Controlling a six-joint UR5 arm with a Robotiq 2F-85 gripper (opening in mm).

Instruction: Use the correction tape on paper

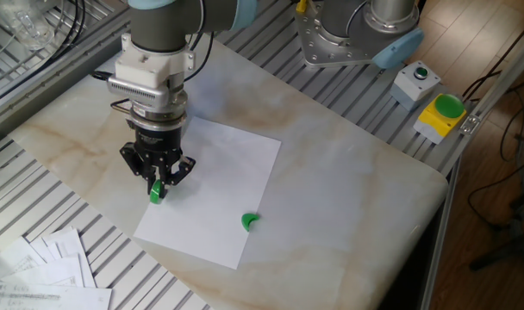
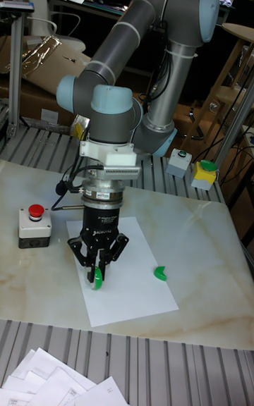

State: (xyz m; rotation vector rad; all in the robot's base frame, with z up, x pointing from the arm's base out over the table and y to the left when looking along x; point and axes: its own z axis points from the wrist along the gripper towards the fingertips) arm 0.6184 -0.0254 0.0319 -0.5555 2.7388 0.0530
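Note:
The correction tape [image 1: 156,192] [image 2: 97,277] shows as a small green piece pinched between the black fingers of my gripper [image 1: 157,187] [image 2: 97,272], which is shut on it and points down at a slant. Its tip sits on or just above the left part of the paper [image 1: 223,185] [image 2: 134,279], a large white sheet lying on the marble tabletop; I cannot tell whether the two touch. The dispenser's casing is mostly hidden by the fingers.
A small green crescent piece [image 1: 250,221] [image 2: 160,273] lies on the paper's right part. A grey box with a red button [image 2: 33,226] stands at the left. A grey box and a yellow box with green buttons [image 1: 440,112] stand at the far right. Printed sheets [image 1: 46,271] are piled off the front-left edge.

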